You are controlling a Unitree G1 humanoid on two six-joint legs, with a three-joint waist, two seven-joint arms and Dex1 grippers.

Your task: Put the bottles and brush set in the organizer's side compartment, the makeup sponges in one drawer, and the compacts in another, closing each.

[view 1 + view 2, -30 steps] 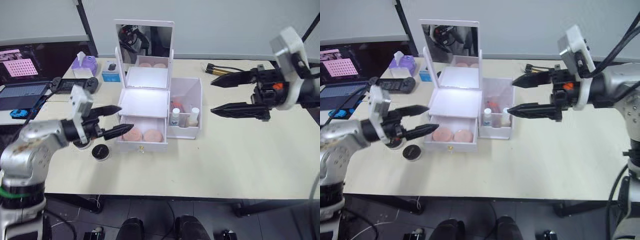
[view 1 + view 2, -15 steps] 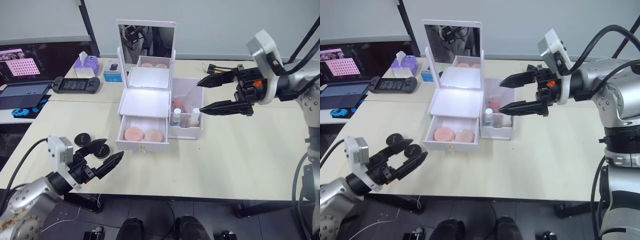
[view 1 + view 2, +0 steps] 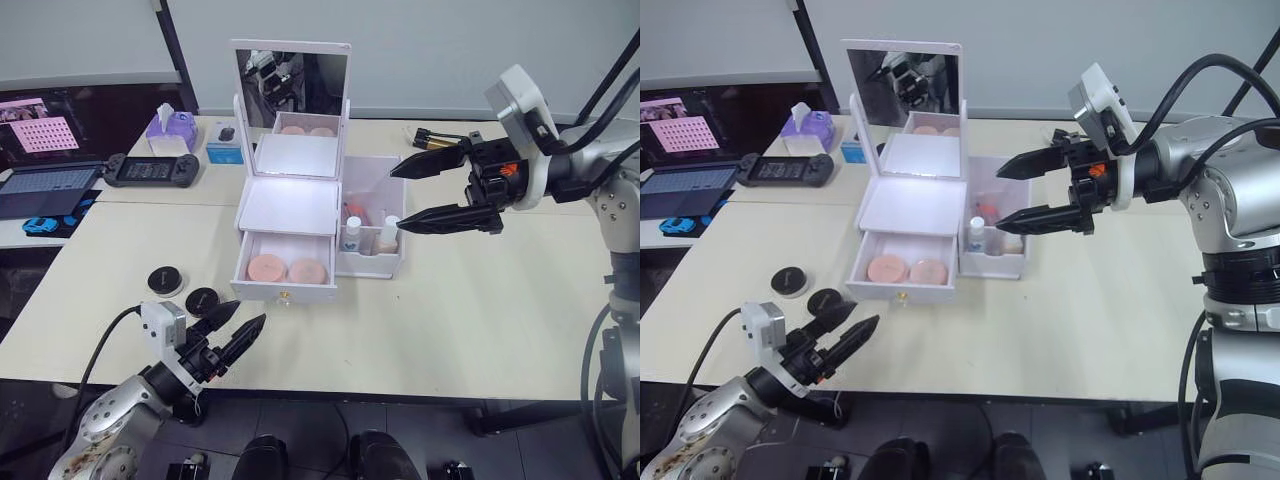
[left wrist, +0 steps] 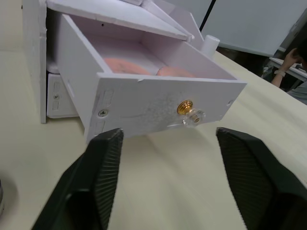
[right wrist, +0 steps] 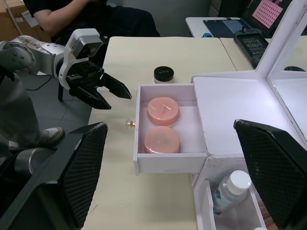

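Facing the drawer (image 4: pixel 158 98) knob, spread left end effector (image 3: pixel 238 326); right end effector (image 3: pixel 418 192) likewise parted above, sponges (image 5: pixel 162 111) apparently inside.

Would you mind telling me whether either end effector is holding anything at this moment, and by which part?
Nothing is held. The left end effector is open near the table's front edge, and the right end effector is open above the organizer's side compartment.

On the far left of my table (image 3: pixel 520 310) I see a purple tissue box (image 3: pixel 167 127), a black game controller (image 3: pixel 152 170) beside a laptop (image 3: pixel 45 188), and a small blue-and-white box (image 3: pixel 224 147) nearby.
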